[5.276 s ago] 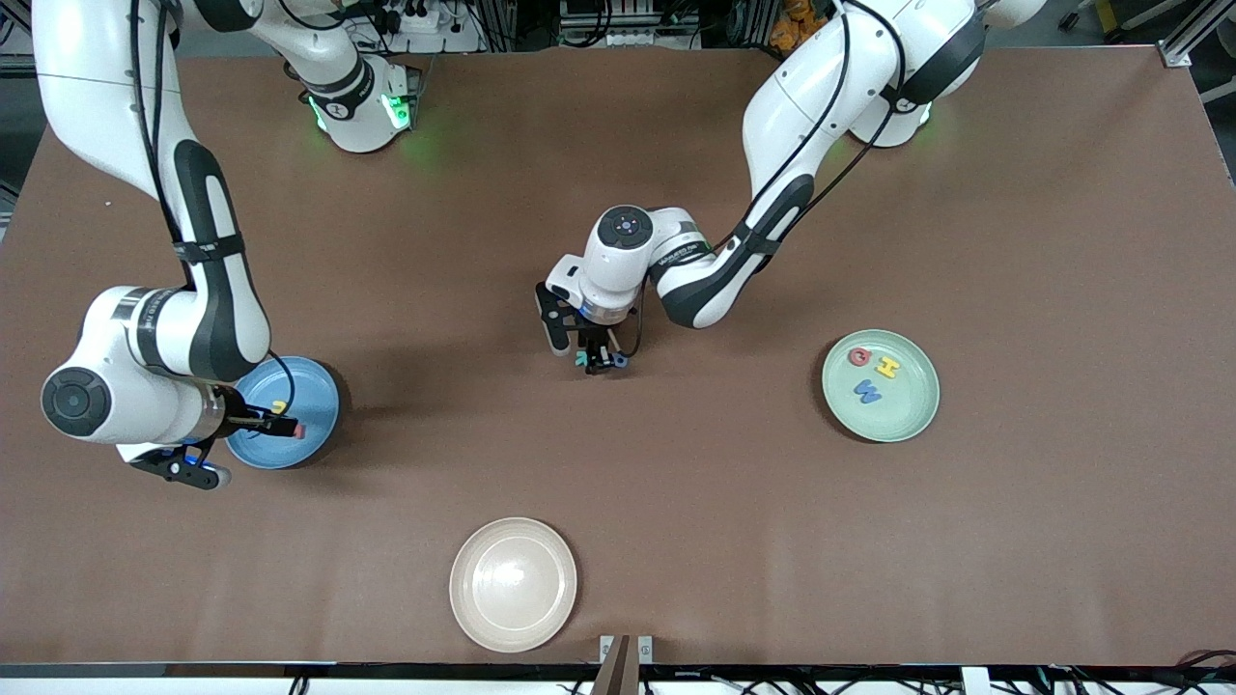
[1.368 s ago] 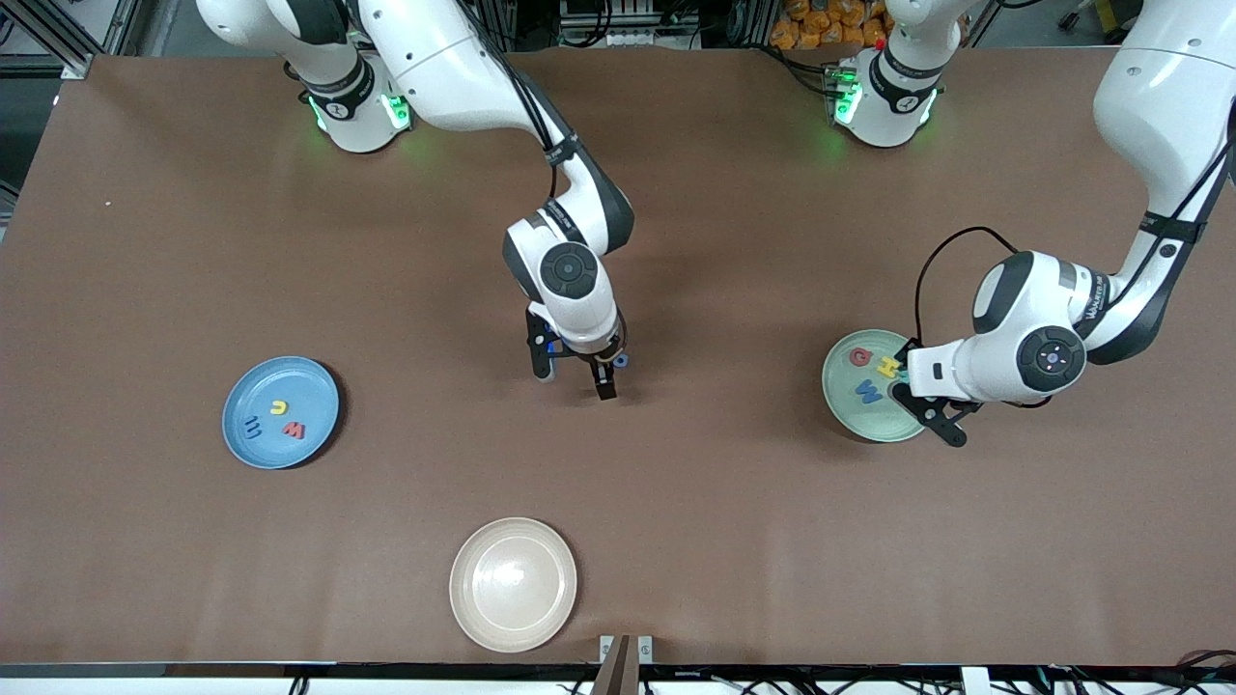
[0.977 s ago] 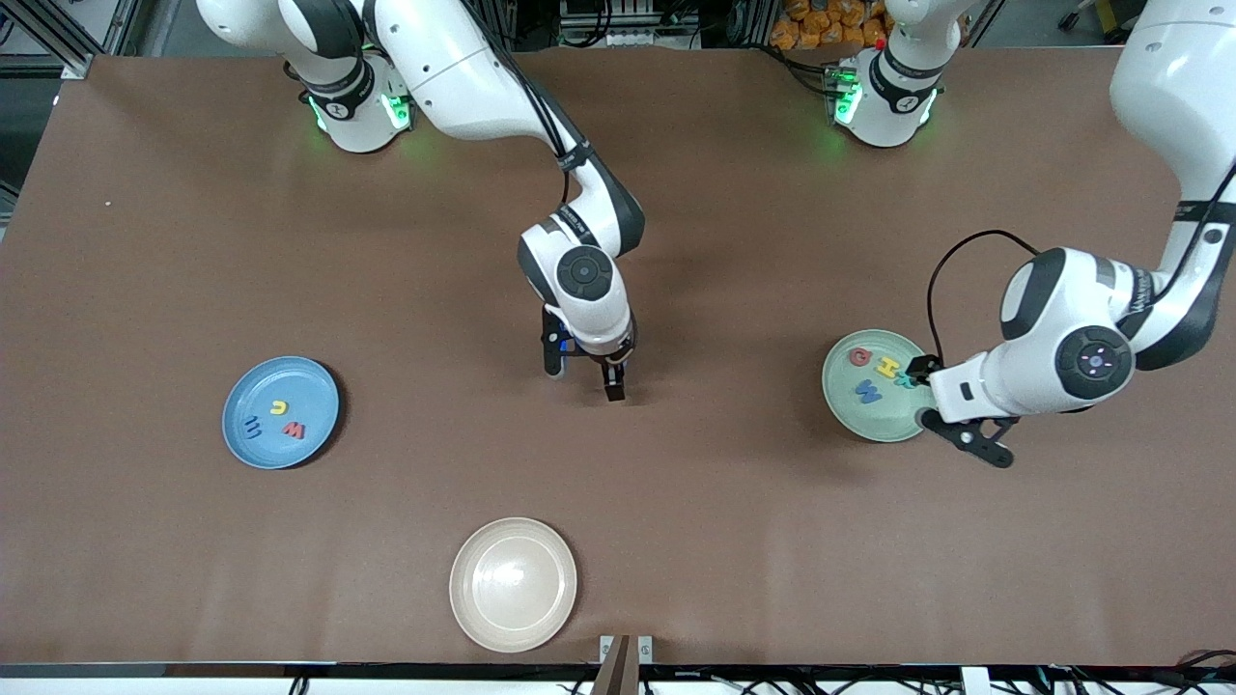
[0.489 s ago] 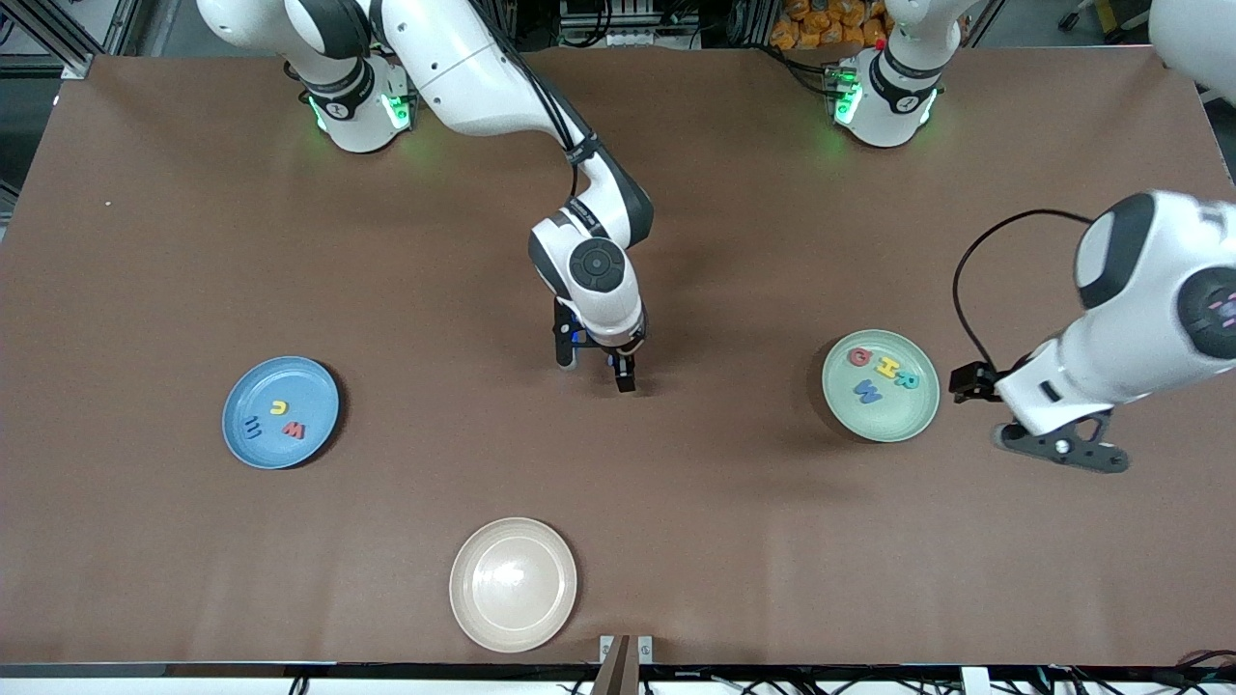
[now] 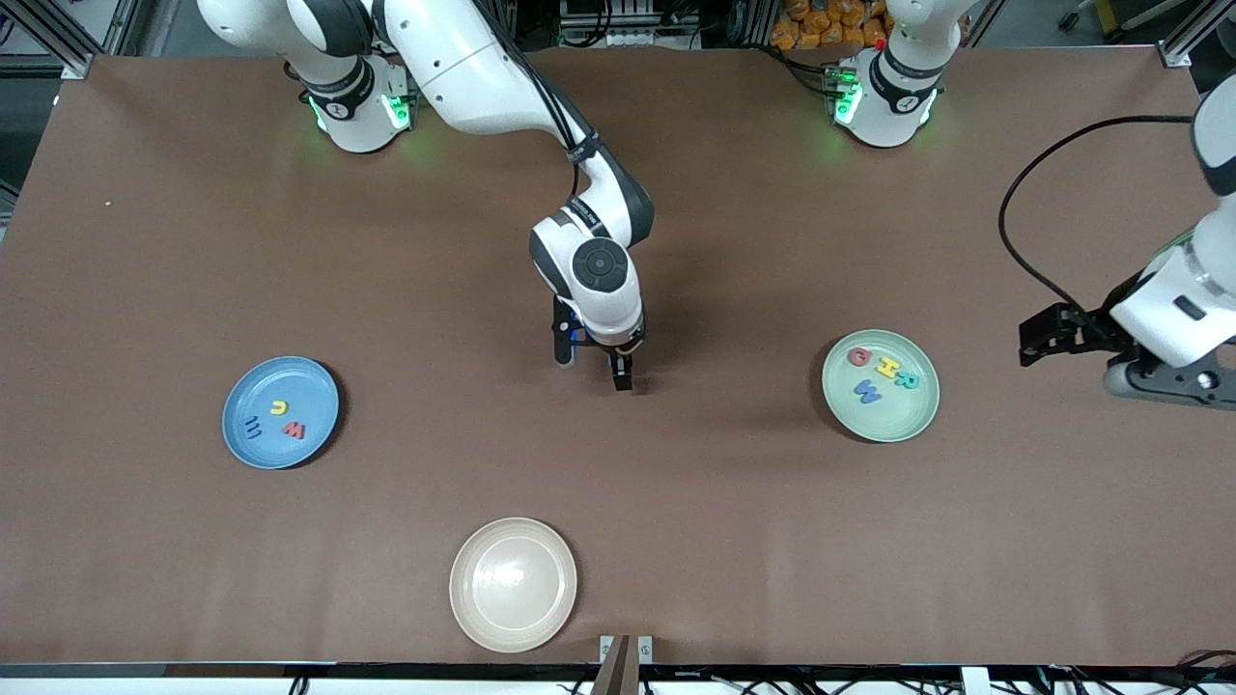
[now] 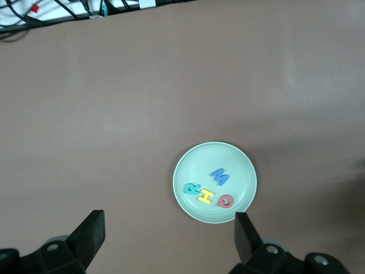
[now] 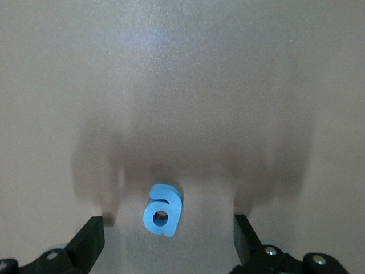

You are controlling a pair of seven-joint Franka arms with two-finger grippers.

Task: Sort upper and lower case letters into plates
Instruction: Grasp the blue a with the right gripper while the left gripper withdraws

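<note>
I see the blue lowercase letter a (image 7: pixel 162 210) lying flat on the brown table (image 5: pixel 734 521) near its middle, between the spread fingers of my right gripper (image 5: pixel 599 367), untouched by either finger. The right arm reaches out from its base and bends down at the elbow, with the wrist pointing straight down over that letter, the fingertips close to the tabletop.

The light blue plate (image 5: pixel 261 454) sits toward the right arm's end of the table and holds three small letters: a yellow one (image 5: pixel 279 406), a red one (image 5: pixel 294 430) and a blue one (image 5: pixel 252 425). The pale mint green plate (image 5: pixel 893 425) sits toward the left arm's end and holds a red letter (image 5: pixel 857 357), a yellow H (image 5: pixel 884 367), a teal R (image 5: pixel 909 379) and a blue letter (image 5: pixel 866 390).

My left gripper (image 5: pixel 1072 338) hangs high over bare table just beside the green plate, toward the table's end, with its claw spread wide and nothing in it. In the left wrist view the plate lies well below the fingers (image 6: pixel 91 231).

A cream-beige plate (image 5: pixel 513 584) lies bare, nearest the front camera
</note>
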